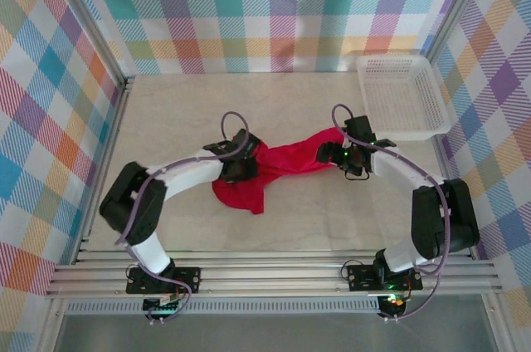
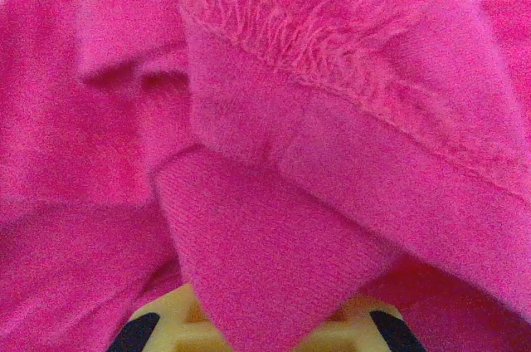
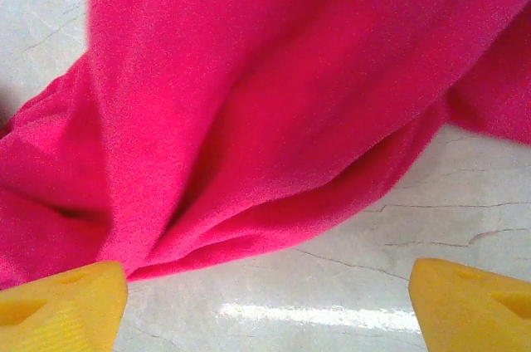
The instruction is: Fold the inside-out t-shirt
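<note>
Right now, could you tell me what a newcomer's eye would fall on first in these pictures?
The red t-shirt stands out first, bunched into a twisted strip across the middle of the pale table. The left gripper is shut on its left end, while the right gripper hangs open at its right end. A white mesh basket sits at the far right corner.

Bright, even, diffuse light from above leaves only faint, soft shadows on the pale surface, a white streak of glare shows on it in the right wrist view, and the red t-shirt looks grainy, oversaturated and slightly blurred against the left wrist lens.
</note>
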Robot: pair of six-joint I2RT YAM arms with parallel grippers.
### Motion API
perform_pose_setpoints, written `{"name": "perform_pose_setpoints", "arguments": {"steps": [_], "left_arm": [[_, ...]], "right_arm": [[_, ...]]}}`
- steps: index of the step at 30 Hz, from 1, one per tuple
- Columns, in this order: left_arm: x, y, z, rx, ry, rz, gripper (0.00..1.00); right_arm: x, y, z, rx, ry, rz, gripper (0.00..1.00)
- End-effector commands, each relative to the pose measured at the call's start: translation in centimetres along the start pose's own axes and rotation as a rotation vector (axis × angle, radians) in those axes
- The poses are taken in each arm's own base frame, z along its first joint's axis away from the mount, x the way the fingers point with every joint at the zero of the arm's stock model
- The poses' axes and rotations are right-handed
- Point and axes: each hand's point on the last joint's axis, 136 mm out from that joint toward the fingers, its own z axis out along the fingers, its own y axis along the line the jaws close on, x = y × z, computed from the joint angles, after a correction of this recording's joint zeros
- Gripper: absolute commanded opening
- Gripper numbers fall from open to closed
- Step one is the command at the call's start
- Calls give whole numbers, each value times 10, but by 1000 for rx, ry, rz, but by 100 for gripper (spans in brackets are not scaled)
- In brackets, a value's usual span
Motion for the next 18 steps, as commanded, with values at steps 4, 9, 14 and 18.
{"name": "perform_pose_setpoints", "arguments": {"steps": [4, 9, 14, 18], "left_arm": [[-19, 65, -56, -61, -80, -45, 2], [-3, 71, -40, -61, -10, -48, 3], [1, 76, -35, -87, 17, -45, 2], [-9, 83, -53, -101, -24, -50, 2]], "right_arm": [[-3, 23, 17, -53, 15, 60, 86], [-4, 54, 37, -62, 35, 33, 86], [-5, 82, 60, -74, 64, 34, 83], [-12, 87, 61, -61, 56, 33, 26]]}}
